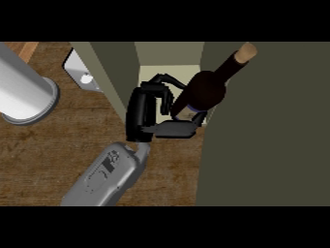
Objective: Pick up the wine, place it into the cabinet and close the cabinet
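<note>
The wine bottle (pixel 206 92) is dark, with a tan top and a pale label near its base. It leans with its neck toward the upper right, at the mouth of the olive cabinet (pixel 116 77). My left hand (pixel 143 112) is shut on the bottle's lower part, fingers curled over its far side and thumb under its near side. The grey forearm comes in from the lower left. The cabinet's pale inside (pixel 166 57) shows behind the hand. A wide dark panel (pixel 275 135), which looks like the open door, fills the right side. My right hand does not show.
A tall pale grey cylinder (pixel 14 85) with a flared base stands on the wooden counter (pixel 38 155) at the upper left. A small white plate with a knob (pixel 83 72) sits just left of the cabinet's left wall.
</note>
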